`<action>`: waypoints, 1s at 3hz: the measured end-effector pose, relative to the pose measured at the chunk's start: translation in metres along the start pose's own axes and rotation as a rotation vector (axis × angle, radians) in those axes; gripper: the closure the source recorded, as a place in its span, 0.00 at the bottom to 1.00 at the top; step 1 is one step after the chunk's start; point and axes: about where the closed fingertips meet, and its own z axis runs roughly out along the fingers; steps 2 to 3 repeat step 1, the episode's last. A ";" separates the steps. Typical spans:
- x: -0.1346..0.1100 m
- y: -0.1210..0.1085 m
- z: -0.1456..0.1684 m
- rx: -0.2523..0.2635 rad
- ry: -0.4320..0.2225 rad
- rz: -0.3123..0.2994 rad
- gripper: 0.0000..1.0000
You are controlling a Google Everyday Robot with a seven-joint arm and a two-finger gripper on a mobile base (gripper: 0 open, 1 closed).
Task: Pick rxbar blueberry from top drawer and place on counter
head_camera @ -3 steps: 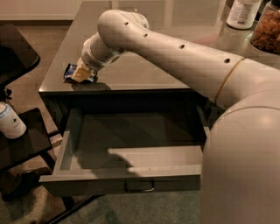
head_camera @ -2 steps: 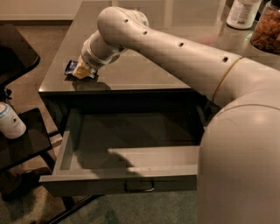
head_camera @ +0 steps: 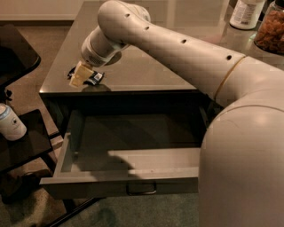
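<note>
The rxbar blueberry (head_camera: 95, 78), a small dark blue bar with white lettering, lies on the counter (head_camera: 146, 66) near its front left corner. My gripper (head_camera: 80, 74) is open above the bar, covering its middle, with the bar's ends showing on either side. The arm reaches in from the right across the counter. The top drawer (head_camera: 120, 182) stands pulled out below the counter's front edge. Its grey inside shows nothing in it, and its small metal handle (head_camera: 142, 189) is on the front panel.
A white bottle (head_camera: 244, 13) and a jar of brown snacks (head_camera: 270, 31) stand at the counter's back right. Black side tables (head_camera: 17, 57) stand to the left, the lower one holding a white can (head_camera: 11, 123). My own arm body fills the right side.
The gripper and bar have stayed at the counter's front left corner. The wrist has shifted only slightly.
</note>
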 end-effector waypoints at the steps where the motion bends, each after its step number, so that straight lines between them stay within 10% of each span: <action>1: 0.000 0.000 0.000 -0.001 0.000 0.000 0.00; 3: 0.000 0.000 0.000 -0.001 0.000 0.000 0.00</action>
